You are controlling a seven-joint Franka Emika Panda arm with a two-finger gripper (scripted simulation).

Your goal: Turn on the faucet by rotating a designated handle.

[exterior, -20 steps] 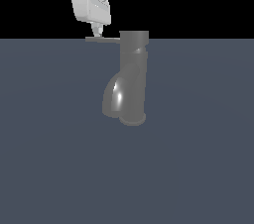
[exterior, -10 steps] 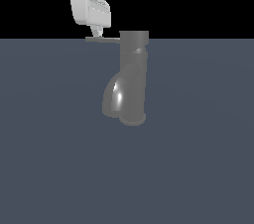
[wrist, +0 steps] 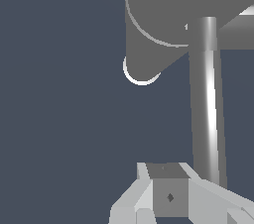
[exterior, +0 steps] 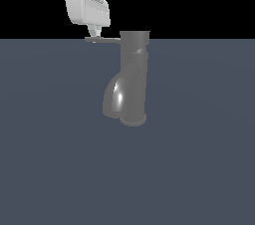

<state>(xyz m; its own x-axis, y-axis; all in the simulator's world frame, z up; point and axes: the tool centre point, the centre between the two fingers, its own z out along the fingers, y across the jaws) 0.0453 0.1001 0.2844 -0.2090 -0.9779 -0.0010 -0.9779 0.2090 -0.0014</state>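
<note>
claw fingers merged into one stub, gap unreadable, faucet cropped in wrist view

No readable text, labels, numbers or signs — none on any surface.

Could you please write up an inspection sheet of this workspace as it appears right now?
Surface: flat dark blue-grey floor, bare where visible.
Faucet: glossy dark grey upright cylinder, spout bulging low toward the exterior view's left.
Handle: thin grey rod sticking out from the faucet's top toward the exterior view's left.
Clutter: nothing seen.
Gripper: white gripper pointing down at the handle's outer end; in the wrist view the rod runs just beside the fingers; contact and open or shut cannot be told.
Cables: nothing seen.
Surroundings: plain black background above the floor.
</note>
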